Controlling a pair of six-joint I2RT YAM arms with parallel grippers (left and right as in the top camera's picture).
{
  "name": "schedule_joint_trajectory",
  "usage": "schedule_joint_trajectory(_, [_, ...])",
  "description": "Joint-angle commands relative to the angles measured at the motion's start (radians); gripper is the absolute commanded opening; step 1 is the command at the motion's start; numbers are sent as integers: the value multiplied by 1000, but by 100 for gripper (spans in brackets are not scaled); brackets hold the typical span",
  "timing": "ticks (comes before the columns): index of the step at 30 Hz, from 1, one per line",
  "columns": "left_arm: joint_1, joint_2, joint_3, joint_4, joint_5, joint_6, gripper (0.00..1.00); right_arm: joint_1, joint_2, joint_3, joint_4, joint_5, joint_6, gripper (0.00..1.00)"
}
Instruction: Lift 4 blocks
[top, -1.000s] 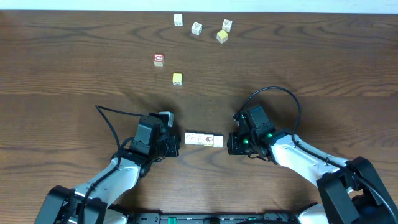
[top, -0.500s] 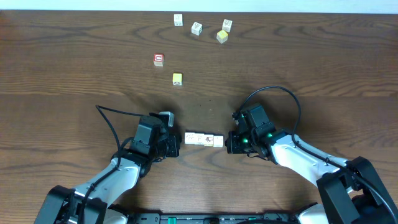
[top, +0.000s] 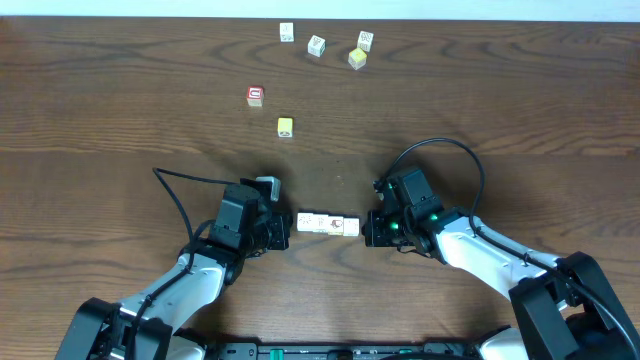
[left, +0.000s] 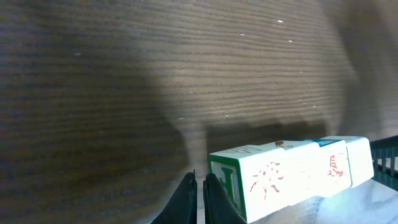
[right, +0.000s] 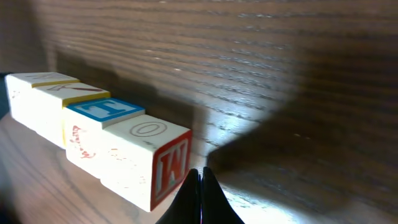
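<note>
Blocks (top: 328, 224) in an end-to-end row of four, bracketed by two clenched claws.
The row lies on the wooden surface (top: 480, 90) between the left claw (top: 287, 228) and the right claw (top: 367, 231), each with fingers pressed together and holding nothing. The left tips sit at the green-edged end block (left: 227, 180), the right at the red-lettered end block (right: 171, 165); whether either touches is unclear. The step in hand appears to be the squeeze before lifting: next, the right claw should press inward while the left stays put, then both rise together.
</note>
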Motion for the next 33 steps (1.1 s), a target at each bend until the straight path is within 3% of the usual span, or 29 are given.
schedule_joint_trajectory(1, [-2, 4, 2, 1, -27, 2, 7, 11, 6, 8, -14, 68, 27, 1])
schedule_joint_trajectory(17, [-2, 4, 2, -19, -26, -11, 7, 56, 3, 8, -214, 53, 10, 1])
schedule_joint_trajectory(33, [-2, 4, 2, -22, -26, -25, 8, 145, 0, 8, -113, 5, 14, 1])
